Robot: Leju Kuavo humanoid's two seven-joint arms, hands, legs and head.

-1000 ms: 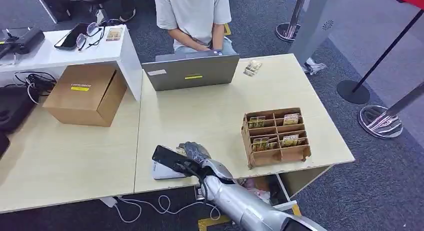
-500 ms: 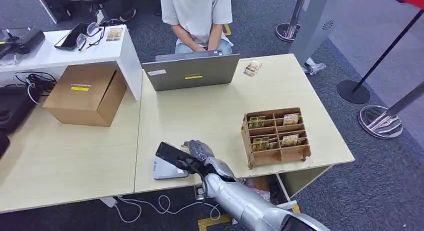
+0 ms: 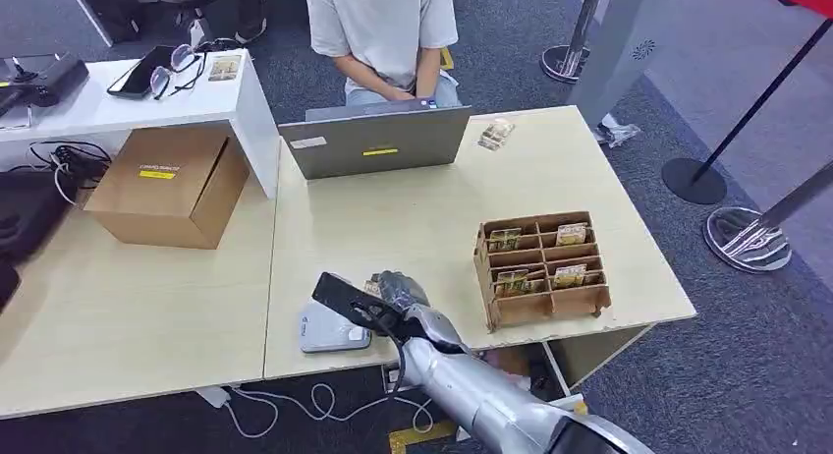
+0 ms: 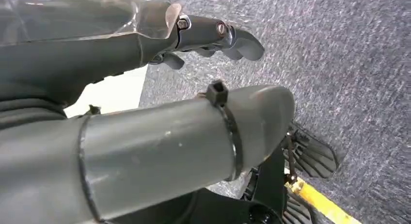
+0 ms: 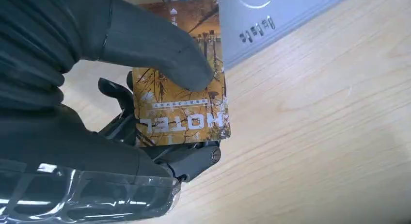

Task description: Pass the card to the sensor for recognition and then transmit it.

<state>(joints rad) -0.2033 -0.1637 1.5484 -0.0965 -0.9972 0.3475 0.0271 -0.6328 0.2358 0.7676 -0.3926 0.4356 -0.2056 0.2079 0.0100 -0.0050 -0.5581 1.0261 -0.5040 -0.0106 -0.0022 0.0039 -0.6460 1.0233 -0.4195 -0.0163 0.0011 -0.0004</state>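
Fingers [image 5: 160, 54] of the right hand [image 3: 398, 295] pinch the card [image 5: 181, 88] beside the sensor [image 5: 271, 18].

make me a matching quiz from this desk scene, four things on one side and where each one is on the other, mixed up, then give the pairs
Things
1. card
2. sensor
3. compartment box
4. laptop

Places
A. far edge of the table, in front of the seated person
B. flat on the table's near edge, beside the right hand
C. pinched under the thumb of the right hand
D. on the table's right part, holding more cards

Pairs: 1-C, 2-B, 3-D, 4-A
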